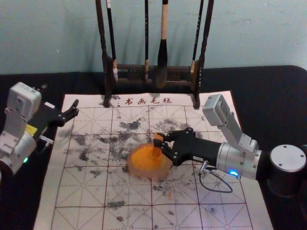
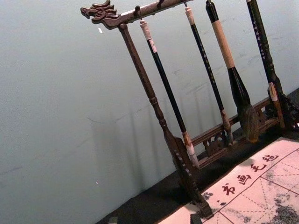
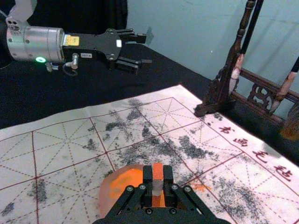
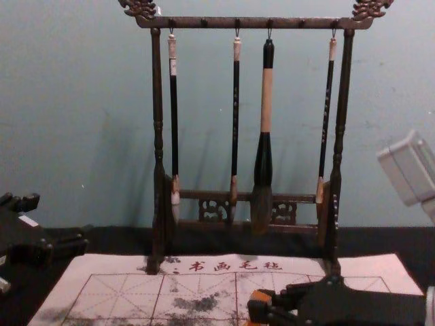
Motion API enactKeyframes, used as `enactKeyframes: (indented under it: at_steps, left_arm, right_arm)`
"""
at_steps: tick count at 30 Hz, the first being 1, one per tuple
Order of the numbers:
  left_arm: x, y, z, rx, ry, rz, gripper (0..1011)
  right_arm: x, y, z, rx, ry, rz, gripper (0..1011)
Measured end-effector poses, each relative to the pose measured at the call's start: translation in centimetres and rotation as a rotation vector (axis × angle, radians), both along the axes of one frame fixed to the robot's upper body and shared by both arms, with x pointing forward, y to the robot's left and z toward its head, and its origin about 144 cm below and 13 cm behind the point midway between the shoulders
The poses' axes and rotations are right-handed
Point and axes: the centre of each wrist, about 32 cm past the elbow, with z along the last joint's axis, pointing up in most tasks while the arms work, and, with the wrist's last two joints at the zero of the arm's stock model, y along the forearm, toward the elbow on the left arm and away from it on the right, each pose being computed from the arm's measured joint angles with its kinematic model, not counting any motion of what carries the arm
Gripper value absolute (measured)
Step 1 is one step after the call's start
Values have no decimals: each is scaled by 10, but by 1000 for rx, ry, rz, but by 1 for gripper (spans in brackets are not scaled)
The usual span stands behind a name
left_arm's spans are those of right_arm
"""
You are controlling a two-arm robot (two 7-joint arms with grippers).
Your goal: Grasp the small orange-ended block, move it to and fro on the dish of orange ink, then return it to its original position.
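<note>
Two pincers are in your head view, and only the right one has hold of anything. Your right pincer (image 1: 159,140) reaches in from the right side of the mat (image 1: 72,191) and is closed on the small block (image 3: 158,187). Look in your right wrist view: the block sits squarely between the two fingers, which press on it from either side, with its orange end facing up and a pale grey band under that. You have it roughly upright over the dish (image 1: 135,169), toward the dish's right side as your head view shows it. You cannot tell whether its lower end touches the orange ink (image 1: 143,157), because the pincer covers that part in the wrist view.

The dish rests on the mat, near its middle, with the ink spread across its inside. An orange smudge (image 3: 202,187) marks the mat just beside the dish, and dark grey stains are scattered over the grid.

Your left pincer (image 1: 76,109) is parked near the far left corner of the mat, its fingers spread apart and holding nothing. Beyond the mat's far edge, four brushes hang from the dark wooden rack (image 4: 158,109), the thickest brush (image 4: 266,102) among them.
</note>
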Motion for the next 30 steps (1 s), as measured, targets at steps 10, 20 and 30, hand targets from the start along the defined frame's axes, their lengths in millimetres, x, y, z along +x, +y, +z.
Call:
enactKeyframes:
  at_steps: [10,20,30]
  left_arm:
    - [0,0,0,0,0,0,1001]
    - [0,0,0,0,0,0,1001]
    - [0,0,0,0,0,0,1001]
  right_arm:
    - [-7,1,2,14,11,28,126]
    - [-10,11,0,17,21,66,126]
    - [-8,20,-2,22,27,76,126]
